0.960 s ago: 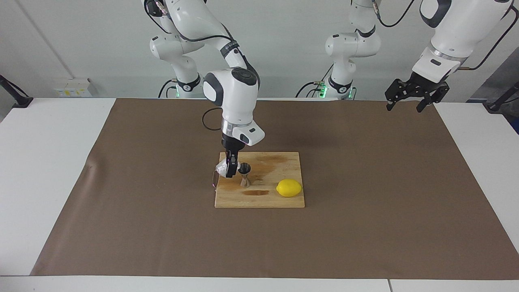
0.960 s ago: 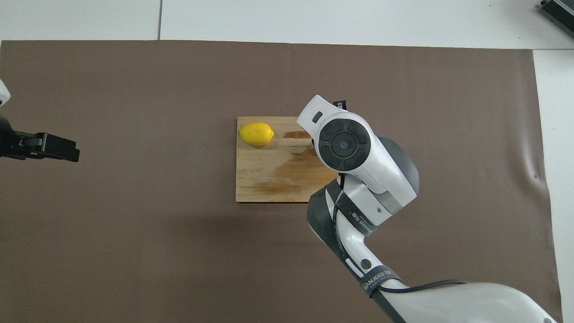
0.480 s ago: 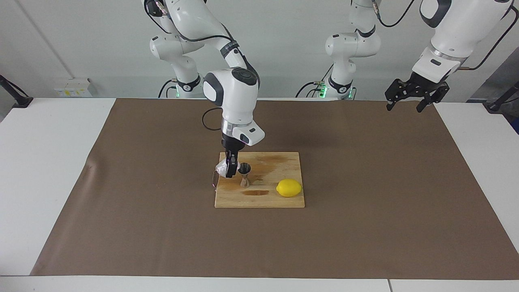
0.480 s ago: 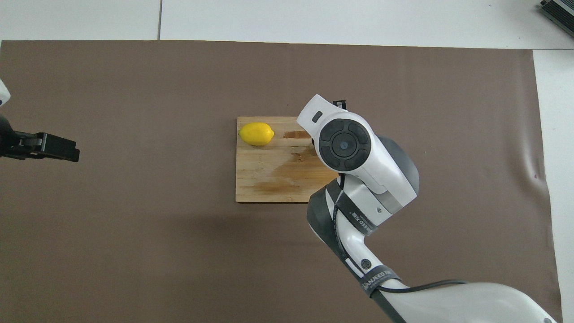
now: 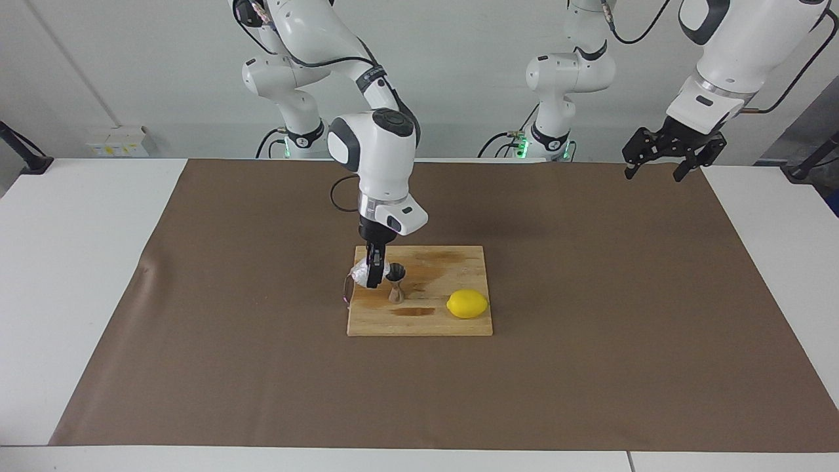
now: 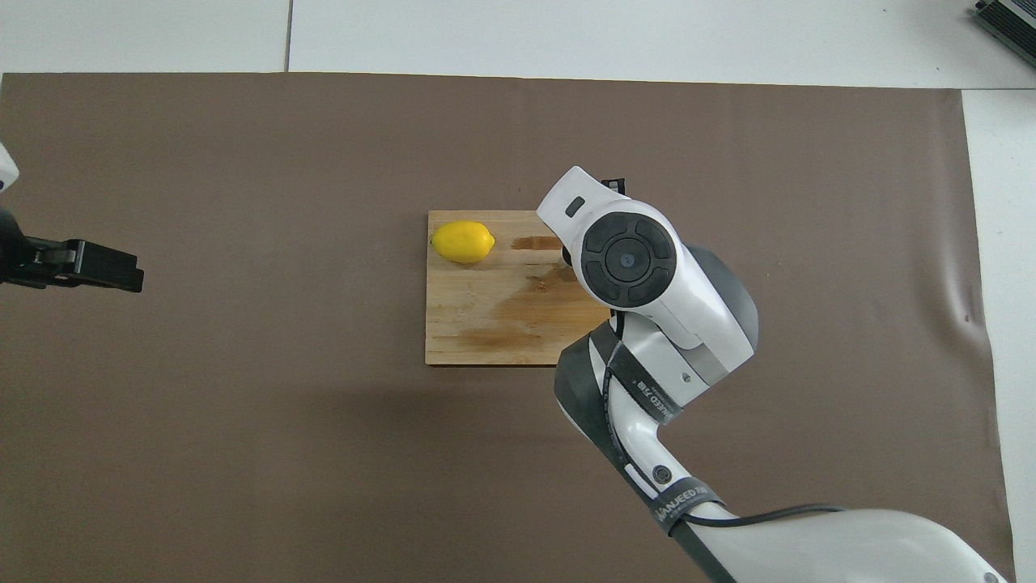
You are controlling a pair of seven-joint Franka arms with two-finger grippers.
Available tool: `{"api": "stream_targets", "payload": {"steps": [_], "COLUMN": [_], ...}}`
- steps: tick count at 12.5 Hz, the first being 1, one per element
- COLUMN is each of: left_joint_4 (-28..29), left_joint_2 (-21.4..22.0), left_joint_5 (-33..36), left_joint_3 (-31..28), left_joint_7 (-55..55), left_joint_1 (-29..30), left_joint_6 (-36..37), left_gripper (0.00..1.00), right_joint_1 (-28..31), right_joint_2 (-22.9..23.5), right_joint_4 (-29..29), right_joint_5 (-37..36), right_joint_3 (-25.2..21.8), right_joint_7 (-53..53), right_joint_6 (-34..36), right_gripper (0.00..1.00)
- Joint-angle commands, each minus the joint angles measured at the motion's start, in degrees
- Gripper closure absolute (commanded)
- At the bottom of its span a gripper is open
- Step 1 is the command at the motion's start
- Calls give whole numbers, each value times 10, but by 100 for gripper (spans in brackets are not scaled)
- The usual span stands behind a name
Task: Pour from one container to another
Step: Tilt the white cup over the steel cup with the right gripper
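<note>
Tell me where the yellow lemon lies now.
The yellow lemon lies on the wooden cutting board, at its corner toward the left arm's end, beside the steel hourglass jigger.

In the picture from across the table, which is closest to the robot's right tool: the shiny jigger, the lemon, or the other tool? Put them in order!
From the right tool, which holds the glass cup over the cutting board:
1. Jigger: right beside it, standing on the board.
2. Lemon: on the board's corner toward the left arm's end.
3. Left tool: waiting, open, over the mat's edge at the left arm's end.

A yellow lemon [image 5: 467, 304] lies on a pale wooden board [image 5: 446, 324] streaked with darker stains, over brown paper [image 5: 590, 328] covering the white tabletop [image 5: 78, 262].
</note>
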State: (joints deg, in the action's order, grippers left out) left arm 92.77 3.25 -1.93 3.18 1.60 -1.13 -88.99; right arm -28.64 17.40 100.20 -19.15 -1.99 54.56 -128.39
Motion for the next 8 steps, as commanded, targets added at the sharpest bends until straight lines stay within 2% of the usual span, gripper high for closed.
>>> {"api": "stream_targets", "payload": {"steps": [1, 8], "left_joint_4": [3, 3], "left_joint_2": [7, 6], "left_joint_5": [9, 9], "left_joint_3": [2, 2], "left_joint_7": [7, 7], "left_joint_1": [3, 3], "left_joint_6": [8, 8], "left_gripper": [0, 0], "right_joint_1": [10, 21], "right_joint_2": [-2, -11], "right_joint_4": [2, 2], "right_joint_5": [31, 68], "right_joint_3": [4, 4], "right_joint_7": [-5, -1], "right_joint_6": [-16, -16], "right_gripper": [74, 74]}}
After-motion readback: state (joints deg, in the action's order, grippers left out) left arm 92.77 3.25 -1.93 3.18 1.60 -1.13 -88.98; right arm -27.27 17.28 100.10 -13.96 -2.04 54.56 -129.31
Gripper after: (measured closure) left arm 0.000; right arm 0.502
